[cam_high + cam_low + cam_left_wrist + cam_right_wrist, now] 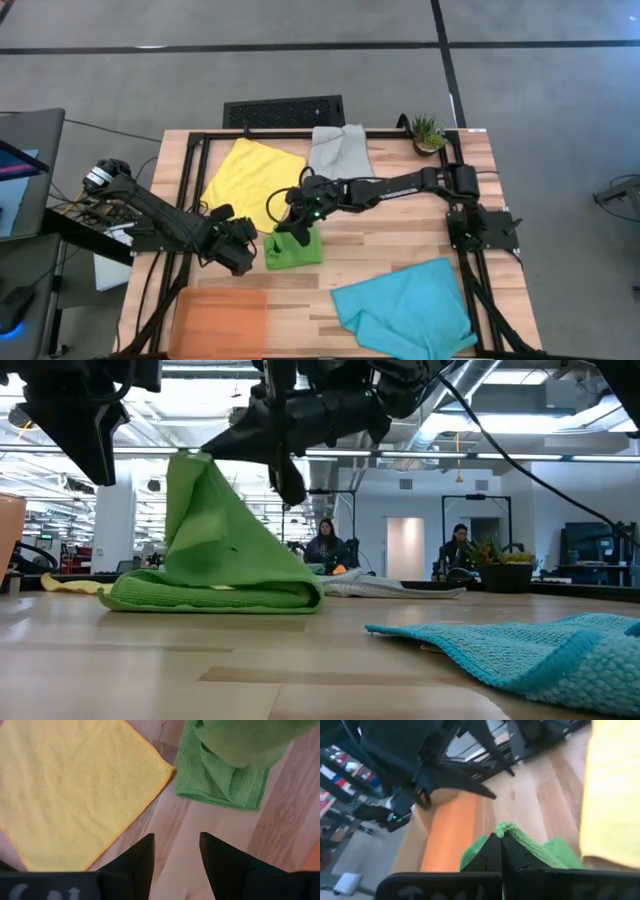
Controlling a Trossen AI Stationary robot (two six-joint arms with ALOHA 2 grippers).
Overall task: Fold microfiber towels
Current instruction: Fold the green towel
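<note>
The green towel (pixel 215 565) lies at mid-table, its lower part folded flat and one part pulled up into a tent. My right gripper (pixel 500 847) reaches in from the table's right and is shut on the tent's peak. My left gripper (pixel 177 855) hovers open over bare wood, left of the green towel (pixel 225 775) and near the yellow towel (pixel 65 785), touching nothing. The yellow towel (pixel 250 175) lies spread flat at the far left. The grey towel (pixel 340 150) lies at the far middle. The turquoise towel (pixel 405 305) lies rumpled at the near right. My right gripper pinches the green towel's raised edge (pixel 509 831) between its two shut fingers. The fingers come slanting down from the table's right. The cloth hangs from the peak (pixel 188 460) as a sloping sheet, while its folded lower part (pixel 215 598) stays on the table.
An orange tray (pixel 220 320) lies at the near left corner. A small potted plant (pixel 428 133) stands at the far right. Bare wood shows between the green and turquoise towels. People sit in the room beyond the table (pixel 325 545).
</note>
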